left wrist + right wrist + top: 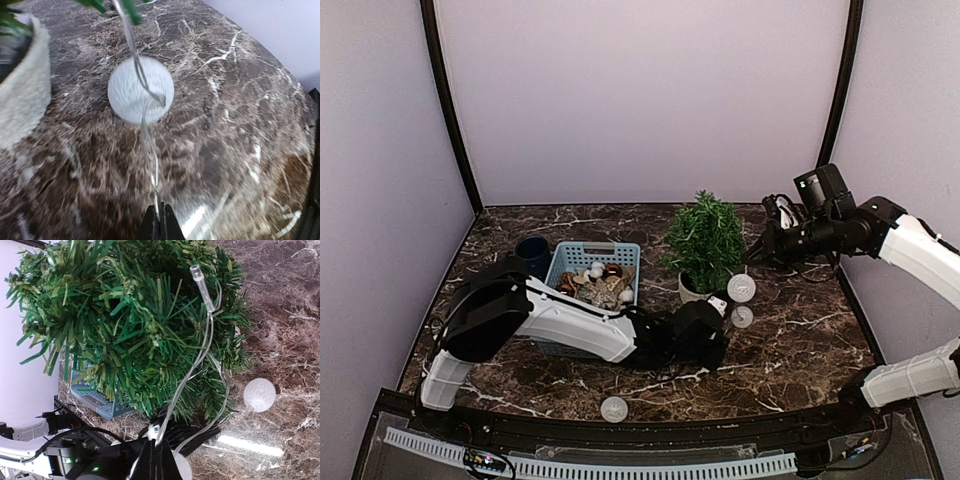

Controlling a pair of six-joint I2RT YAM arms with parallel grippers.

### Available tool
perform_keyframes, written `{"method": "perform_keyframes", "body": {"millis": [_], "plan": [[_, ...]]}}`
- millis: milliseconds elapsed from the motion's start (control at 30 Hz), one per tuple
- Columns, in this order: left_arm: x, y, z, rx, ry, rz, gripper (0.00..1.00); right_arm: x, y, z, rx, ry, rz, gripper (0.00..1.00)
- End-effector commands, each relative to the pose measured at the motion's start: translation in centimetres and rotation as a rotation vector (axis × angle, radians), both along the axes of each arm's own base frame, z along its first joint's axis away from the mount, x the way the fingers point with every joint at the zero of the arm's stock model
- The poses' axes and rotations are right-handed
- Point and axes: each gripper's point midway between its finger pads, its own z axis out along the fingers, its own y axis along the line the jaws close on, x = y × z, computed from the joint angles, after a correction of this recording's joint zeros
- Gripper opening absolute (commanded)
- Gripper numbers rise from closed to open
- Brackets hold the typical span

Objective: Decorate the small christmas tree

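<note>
Your left hand [160, 226], just in front of the small christmas tree [705, 240], is pinched shut on a clear light wire [156, 200]. Your right hand [156, 460], right of the tree, grips wire too, probably to guide it over the branches. On the marble surface [800, 340], a blue basket [595, 246] sits just left of the tree. A white ball light [141, 90] lies by its pot, and the wire tip [200, 285] rests on the foliage.
</note>
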Motion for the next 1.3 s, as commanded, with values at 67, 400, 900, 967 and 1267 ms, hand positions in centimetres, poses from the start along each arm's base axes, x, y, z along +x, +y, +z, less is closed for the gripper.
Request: {"method": "perform_keyframes", "body": {"millis": [67,400,900,967,1267], "plan": [[-2.0,2.1,9.0,-0.135,-0.049,-0.047,0.00,0.9,-0.9,0.6,-0.024,-0.054,-0.050,0.00],[-4.2,7.6,11.3,-0.121,-0.035,-0.082,0.00,0.9,-1.2,0.4,-0.039,-0.054,-0.063,0.00],[-5.0,15.6,19.0,-0.141,-0.037,-0.057,0.00,0.9,-0.3,-0.9,-0.027,-0.022,-0.025,0.00],[-5.1,16.0,19.8,-0.175,-0.016,-0.084,0.00,1.1,-0.1,-0.7,-0.016,-0.028,-0.022,0.00],[-3.0,19.0,22.5,-0.250,-0.013,-0.046,0.00,1.0,0.5,-0.7,0.009,-0.016,0.000,0.00]]}}
